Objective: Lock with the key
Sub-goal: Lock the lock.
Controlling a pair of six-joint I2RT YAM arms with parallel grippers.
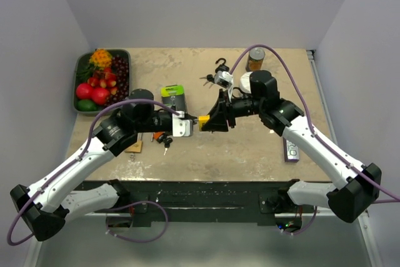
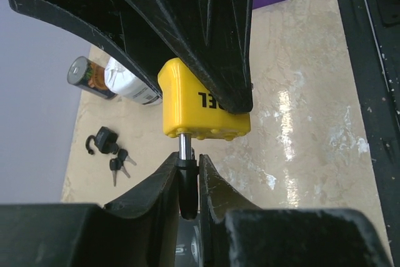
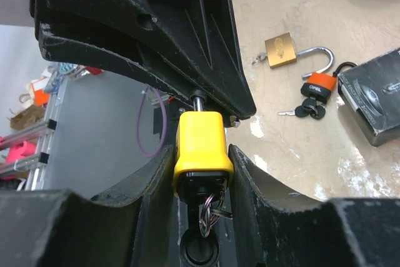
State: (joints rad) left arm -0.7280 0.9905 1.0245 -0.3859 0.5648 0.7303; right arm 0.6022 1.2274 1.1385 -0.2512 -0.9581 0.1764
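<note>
While both arms meet above the middle of the worktop [image 1: 250, 148], the yellow padlock [image 2: 187, 107] hangs in mid-air between them. At far left, a grey tray [image 1: 77, 76] of fruit fills the corner. Near the left arm lie a brass padlock [image 3: 281, 51], an orange-collared padlock [image 3: 319, 84] with keys, and a black box [image 3: 375, 101].

The left tool [image 2: 189, 161] is pinched almost shut on what looks like a black-sleeved shackle [image 2: 187, 182], whose round steel leg runs into the yellow body. The right tool [image 3: 201, 149] clamps the padlock's flat sides, its jaws partway in. A key ring [image 3: 209, 212] dangles from the padlock's black base toward the right wrist. The key is judged to sit there, though its blade is hidden. Further right are a black padlock [image 2: 103, 141], a can [image 1: 255, 59] and a purple box [image 1: 291, 150].

The danger lies in alignment. If the arms push off-axis, the steel leg could bind or the slim sleeve twist out of the left pinch. The smooth plastic body could also slide between the right fingers. The ring is crowded against the right tool's palm, which leaves little room to turn the key.

The padlock body is glossy moulded plastic with rounded corners, black lettering and small studs along one edge. The leg is polished steel, and the worktop is mottled beige with a stone-like sheen.
</note>
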